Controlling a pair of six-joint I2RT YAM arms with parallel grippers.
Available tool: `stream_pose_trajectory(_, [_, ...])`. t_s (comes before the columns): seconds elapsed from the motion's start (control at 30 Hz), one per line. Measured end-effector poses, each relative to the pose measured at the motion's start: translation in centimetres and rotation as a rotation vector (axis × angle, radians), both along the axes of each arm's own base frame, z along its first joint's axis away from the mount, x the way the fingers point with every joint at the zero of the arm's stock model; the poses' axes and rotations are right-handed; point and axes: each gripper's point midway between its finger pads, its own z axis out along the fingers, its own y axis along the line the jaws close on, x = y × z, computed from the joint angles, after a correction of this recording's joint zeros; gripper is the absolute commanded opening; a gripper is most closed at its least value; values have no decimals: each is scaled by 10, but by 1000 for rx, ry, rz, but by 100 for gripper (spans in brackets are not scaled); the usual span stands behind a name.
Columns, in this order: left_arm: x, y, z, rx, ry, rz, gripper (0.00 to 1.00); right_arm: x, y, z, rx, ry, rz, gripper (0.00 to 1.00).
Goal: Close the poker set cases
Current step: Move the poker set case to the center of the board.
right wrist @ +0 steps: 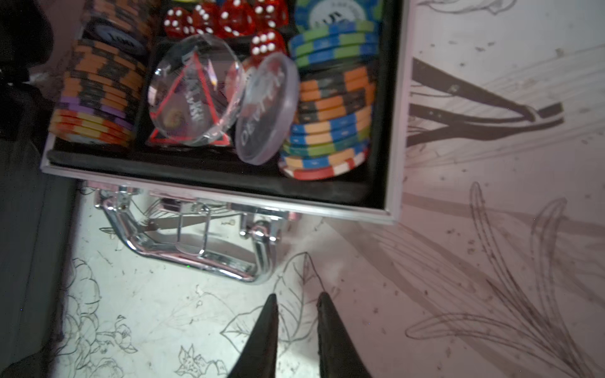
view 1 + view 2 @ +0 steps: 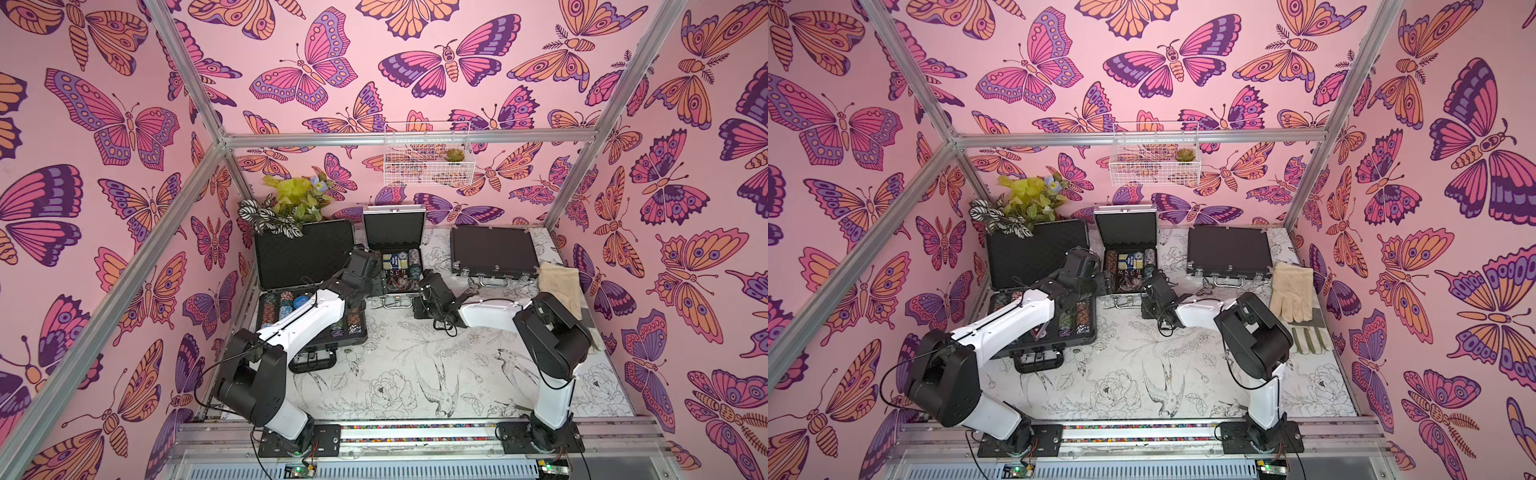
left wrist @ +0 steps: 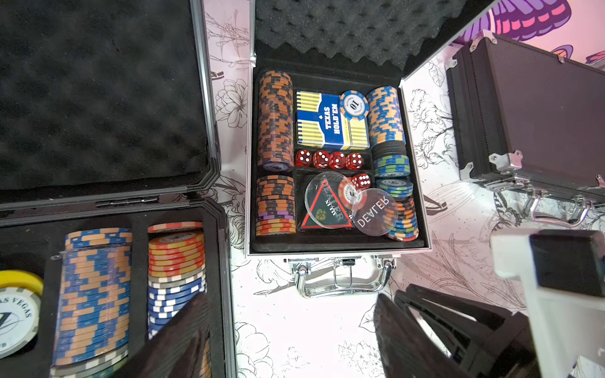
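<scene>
Large dark-grey case (image 2: 303, 253): open at the worktop's (image 2: 415, 374) left rear corner, foam-lined lid upright. The tray holds chip rows (image 3: 95, 294) in blue-tan, orange-red and blue-white, plus a "LAS VEGAS" chip (image 3: 16, 314).

Small silver case (image 2: 394, 230): open at mid rear edge, lid upright. Inside are orange-black and blue-tan chip stacks (image 3: 275, 121), a "TEXAS HOLD'EM" card box (image 3: 327, 121), red dice (image 3: 327, 160) and two clear dealer buttons (image 3: 376, 212).

Wide black case (image 2: 492, 251): closed, lying flat at the right rear corner, latches facing the front.

You can't see either set of fingertips clearly in the top views. The left wrist view shows your left gripper (image 3: 294, 330) spread wide with nothing between the jaws, above the strip between the two open cases. The right wrist view shows your right gripper (image 1: 296, 297) with a narrow gap, pinching nothing, over bare worktop just in front of the silver case's handle (image 1: 196, 255).

In both top views your left arm (image 2: 307, 316) covers part of the grey tray.

A cream glove (image 2: 1291, 291) at the right edge shows whole in a top view. A plant (image 2: 286, 203) overlaps the grey lid's top corner. A wire basket (image 2: 428, 160) hangs on the back wall.
</scene>
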Motion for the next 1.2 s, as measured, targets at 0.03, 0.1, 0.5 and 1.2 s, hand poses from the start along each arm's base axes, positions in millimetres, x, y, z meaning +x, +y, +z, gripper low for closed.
stream_pose_trajectory(0.03, [0, 0, 0, 0, 0, 0, 80, 2, 3, 1, -8, -9, 2, 27])
stream_pose_trajectory(0.1, [0, 0, 0, 0, 0, 0, 80, 4, 9, 4, -17, -21, 6, 27])
stream_pose_trajectory(0.5, [0, 0, 0, 0, 0, 0, 80, 16, 10, -9, -115, -27, -14, 25])
stream_pose_trajectory(1.2, [0, 0, 0, 2, -1, 2, 80, 17, 1, -6, -121, -31, -42, 4])
